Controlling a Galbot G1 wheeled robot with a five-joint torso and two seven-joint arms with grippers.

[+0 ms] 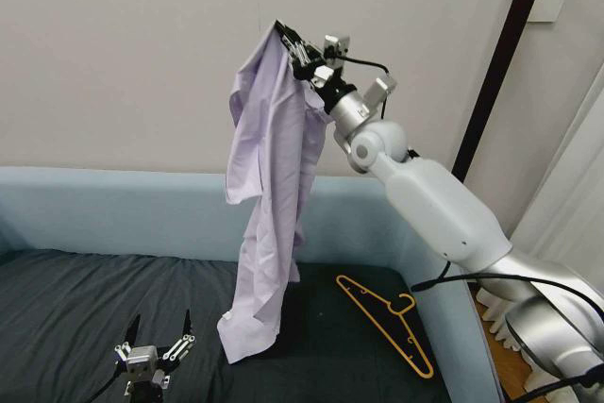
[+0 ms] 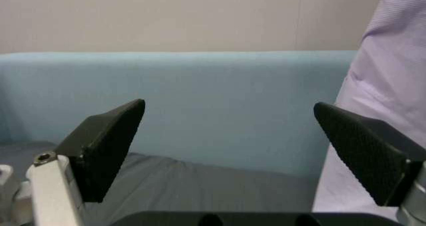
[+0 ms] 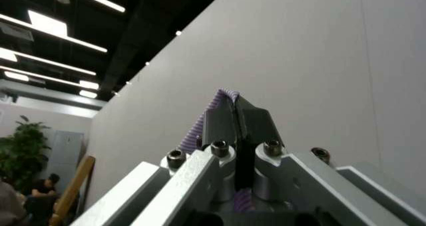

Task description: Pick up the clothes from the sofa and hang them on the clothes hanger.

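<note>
The right gripper [image 1: 294, 47] is raised high near the wall, shut tight on a fold at the top of the lilac shirt [image 1: 274, 195]; the right wrist view shows the cloth pinched between its fingers. The shirt hangs straight down, long axis upright, and its hem appears to brush the sofa [image 1: 94, 205] seat. The left gripper [image 1: 160, 318] hovers low over the seat, spread wide and empty, with the shirt just to its right. The yellow hanger [image 1: 387, 320] lies flat on the seat on the far side of the shirt, slanting toward the front right corner, so the cloth hangs between it and the free gripper. A dark pole [image 1: 495, 73] stands to the upper right, possibly a rack.
</note>
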